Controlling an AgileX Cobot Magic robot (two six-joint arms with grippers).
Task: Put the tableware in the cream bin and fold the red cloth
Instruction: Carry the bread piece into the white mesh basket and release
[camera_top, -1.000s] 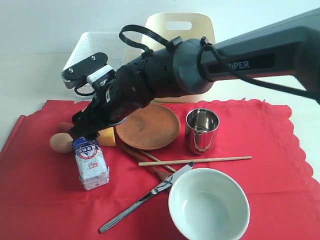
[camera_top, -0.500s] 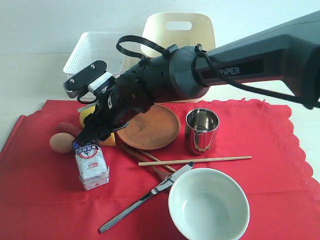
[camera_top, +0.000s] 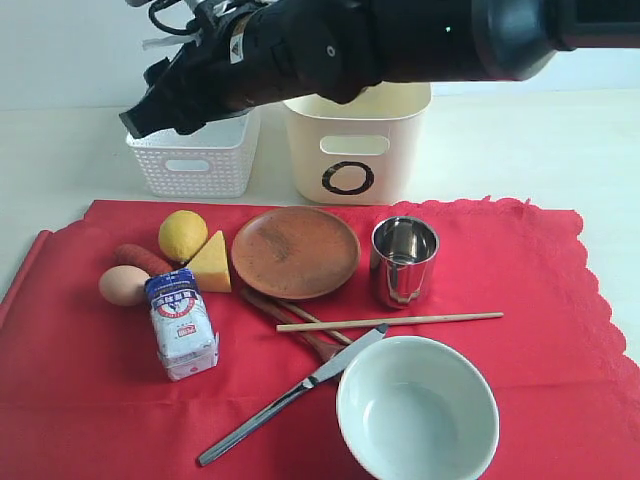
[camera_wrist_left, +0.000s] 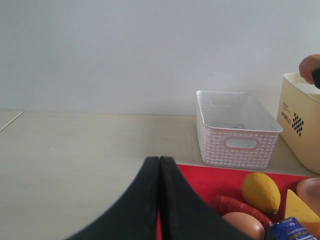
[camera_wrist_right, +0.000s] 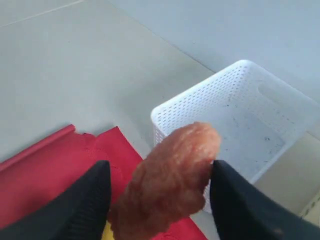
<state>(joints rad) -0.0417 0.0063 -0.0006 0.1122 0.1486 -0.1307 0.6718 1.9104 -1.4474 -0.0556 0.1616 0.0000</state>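
My right gripper (camera_wrist_right: 160, 167) is shut on a lumpy orange-brown food piece (camera_wrist_right: 172, 175) and hangs high in front of the white lattice basket (camera_top: 195, 160); its arm (camera_top: 330, 45) crosses the top of the exterior view. The cream bin (camera_top: 357, 150) stands behind the red cloth (camera_top: 560, 330). On the cloth lie the brown plate (camera_top: 295, 250), steel cup (camera_top: 404, 262), pale bowl (camera_top: 417, 410), knife (camera_top: 285, 398), chopsticks (camera_top: 400, 320) and wooden spoon (camera_top: 285, 312). My left gripper (camera_wrist_left: 159, 161) is shut and empty, raised at the cloth's left edge.
Food sits on the cloth's left part: a lemon (camera_top: 183, 235), cheese wedge (camera_top: 210, 263), sausage (camera_top: 140, 258), egg (camera_top: 122, 285) and a packet (camera_top: 182, 325) lying flat. Pale tabletop (camera_top: 540, 150) surrounds the cloth.
The right arm has risen from the food items on the cloth, carrying the brown food piece. The left gripper has not moved.
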